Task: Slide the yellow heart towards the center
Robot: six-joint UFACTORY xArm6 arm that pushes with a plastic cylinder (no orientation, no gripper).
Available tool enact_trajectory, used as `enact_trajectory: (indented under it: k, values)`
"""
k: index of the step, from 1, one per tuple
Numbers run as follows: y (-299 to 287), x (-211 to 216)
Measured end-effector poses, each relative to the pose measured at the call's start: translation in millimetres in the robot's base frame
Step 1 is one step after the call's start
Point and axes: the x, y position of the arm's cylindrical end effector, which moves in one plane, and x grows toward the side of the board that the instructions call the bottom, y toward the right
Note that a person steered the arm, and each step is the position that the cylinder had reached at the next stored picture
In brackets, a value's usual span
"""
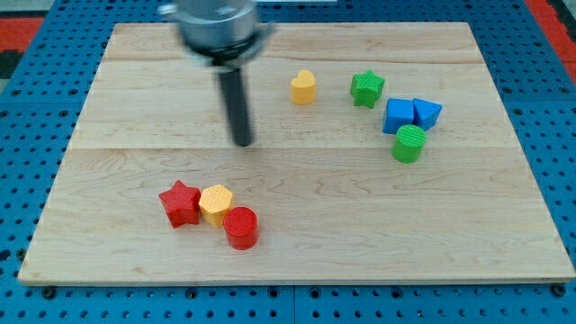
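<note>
The yellow heart [303,87] sits on the wooden board [297,243] near the view's top, right of the middle. My tip [243,142] rests on the board to the lower left of the heart, about a block's width or more away from it, touching no block. The rod rises from the tip to the arm's grey mount at the view's top.
A green star [367,88] lies right of the heart. A blue cube [399,115], a blue triangle [427,112] and a green cylinder [409,143] cluster at the right. A red star [180,203], a yellow hexagon [216,202] and a red cylinder [241,227] touch at lower left.
</note>
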Motion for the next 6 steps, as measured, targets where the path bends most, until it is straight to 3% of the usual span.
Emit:
enact_trajectory:
  k: [1,2,3,5,6]
  values:
    - [64,-36]
    - [42,-72]
    - [-45,-68]
    - [-22,-81]
    - [-47,-160]
